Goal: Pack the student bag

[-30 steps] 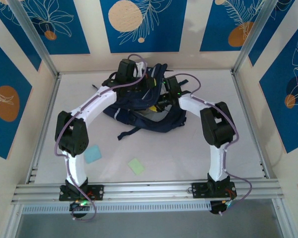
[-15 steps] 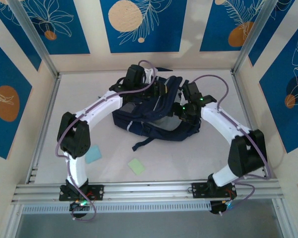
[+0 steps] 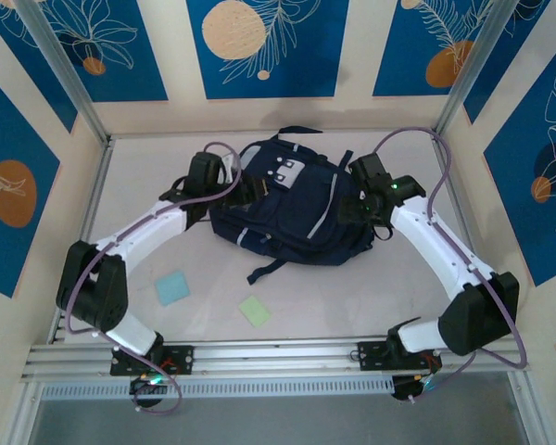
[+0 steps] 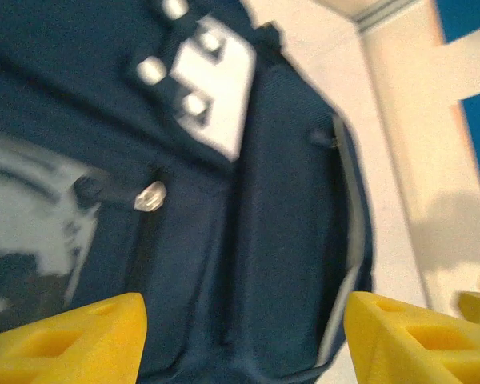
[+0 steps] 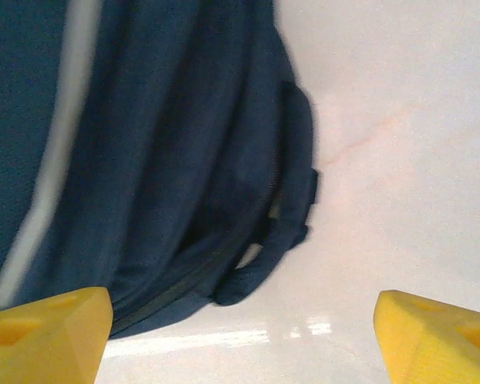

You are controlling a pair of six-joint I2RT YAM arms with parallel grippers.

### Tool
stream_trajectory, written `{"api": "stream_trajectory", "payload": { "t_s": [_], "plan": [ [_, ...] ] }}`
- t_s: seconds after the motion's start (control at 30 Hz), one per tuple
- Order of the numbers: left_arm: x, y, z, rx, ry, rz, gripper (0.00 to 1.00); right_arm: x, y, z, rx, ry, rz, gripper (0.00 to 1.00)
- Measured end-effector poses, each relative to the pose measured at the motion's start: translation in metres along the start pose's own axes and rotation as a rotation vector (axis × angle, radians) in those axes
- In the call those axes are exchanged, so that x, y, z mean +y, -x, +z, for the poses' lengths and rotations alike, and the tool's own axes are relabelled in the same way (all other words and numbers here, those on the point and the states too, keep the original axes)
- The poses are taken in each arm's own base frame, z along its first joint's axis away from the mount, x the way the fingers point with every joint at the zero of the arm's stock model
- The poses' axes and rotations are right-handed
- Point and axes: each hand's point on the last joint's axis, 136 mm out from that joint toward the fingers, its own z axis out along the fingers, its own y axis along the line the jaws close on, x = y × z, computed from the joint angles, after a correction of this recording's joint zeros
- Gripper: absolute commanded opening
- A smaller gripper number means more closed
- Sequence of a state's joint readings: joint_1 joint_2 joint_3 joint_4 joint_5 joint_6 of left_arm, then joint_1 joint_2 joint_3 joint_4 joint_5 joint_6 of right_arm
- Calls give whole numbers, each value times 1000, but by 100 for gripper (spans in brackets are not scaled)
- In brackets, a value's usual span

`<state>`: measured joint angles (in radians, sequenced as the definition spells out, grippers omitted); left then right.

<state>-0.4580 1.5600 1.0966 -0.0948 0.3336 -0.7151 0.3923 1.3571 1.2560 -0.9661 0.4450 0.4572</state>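
both arms have swung outward and the student bag point(image 3: 292, 206) now lies flat toward 12 o'clock. left gripper point(image 4: 242, 340) and right gripper point(image 5: 240, 336) flank it at 9 and 3, jaws spread, holding nothing (bag just beneath). folding the flap shut looks done; zipping it likely comes next.

The top view is lit brightly and evenly, and everything in it is seen sharp. Only soft, faint shadows are thrown on the white table point(image 3: 352, 297) around the student bag point(image 3: 292, 209). In the left wrist view the bag is smeared by blur, and its grey patch point(image 4: 212, 76) is washed out. In the right wrist view the bag is blurred too, and a bright strip of glare is seen on the table near the bottom edge.
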Motion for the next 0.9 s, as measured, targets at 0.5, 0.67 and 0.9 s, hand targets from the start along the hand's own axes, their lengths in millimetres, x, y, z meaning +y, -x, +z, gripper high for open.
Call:
{"api": "stream_trajectory", "payload": {
  "t_s": [0.5, 0.67, 0.9],
  "plan": [
    [80, -42, 23, -68, 148, -322, 62, 178, -65, 9, 18, 465, 14, 66],
    [85, -35, 32, -109, 141, -366, 54, 191, -69, 24, 11, 450, 12, 62],
    [90, -21, 49, -162, 108, -413, 0, 195, -76, 66, 30, 418, 10, 63]
  ]
}}
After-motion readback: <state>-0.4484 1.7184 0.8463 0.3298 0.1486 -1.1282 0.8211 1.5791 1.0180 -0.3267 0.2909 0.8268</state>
